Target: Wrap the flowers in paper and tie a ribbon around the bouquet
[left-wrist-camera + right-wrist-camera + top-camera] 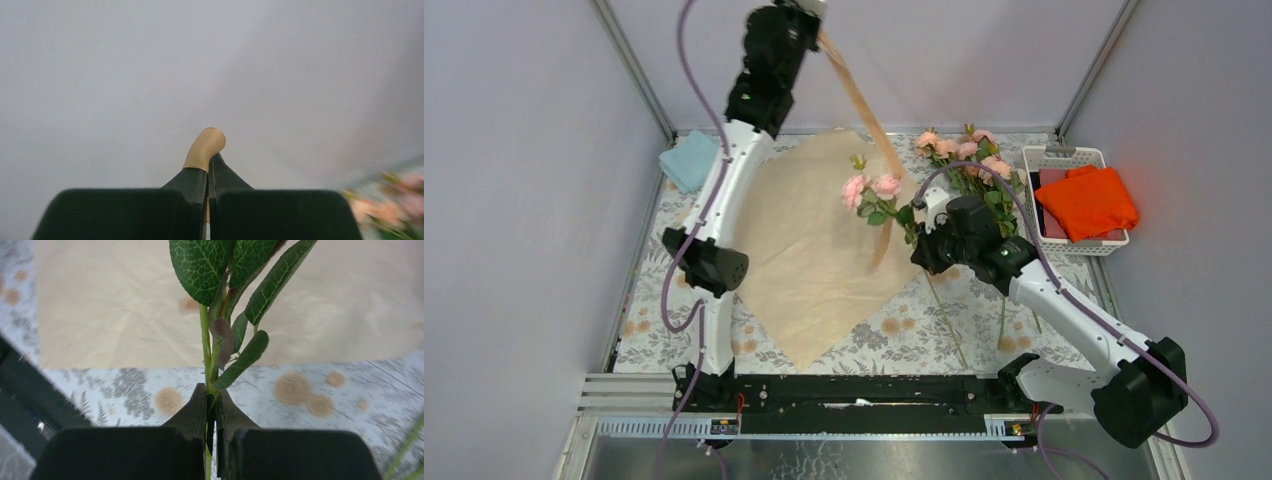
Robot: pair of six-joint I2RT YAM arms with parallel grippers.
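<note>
Pinching the tan ribbon (205, 145) by its end in the fully closed left gripper (210, 161), limp strip draping far below toward the peach paper (814, 260). Clamping a thin rose stem (205, 340) in the right gripper (211, 402), just beneath the leaves (200, 265), pink blooms (871, 188) ahead of the fingertips, over the paper. Probably light, bendy, easily bruised: best held gently on bare stem. Ribbon floppy, likely slippery: best gripped near an end.
</note>
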